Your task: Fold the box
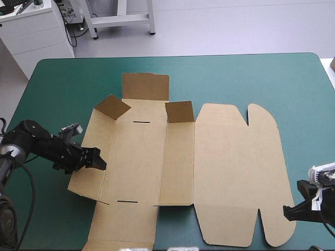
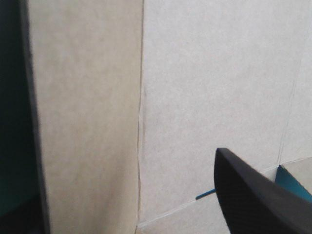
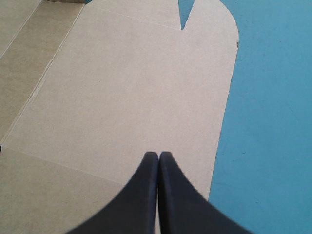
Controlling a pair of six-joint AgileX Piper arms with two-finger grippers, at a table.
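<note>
Teal-green cover point(image 1: 235, 78), box point(image 1: 230, 172) lengthwise left-to-right; left end effector point(image 1: 100, 162) spread, right end effector point(image 3: 159, 156) pressed together.

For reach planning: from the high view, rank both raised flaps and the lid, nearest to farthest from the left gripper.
From the left gripper:
1. Left raised flap, far-left corner.
2. Middle raised flap, beside the lid.
3. Lid, on the right.
</note>
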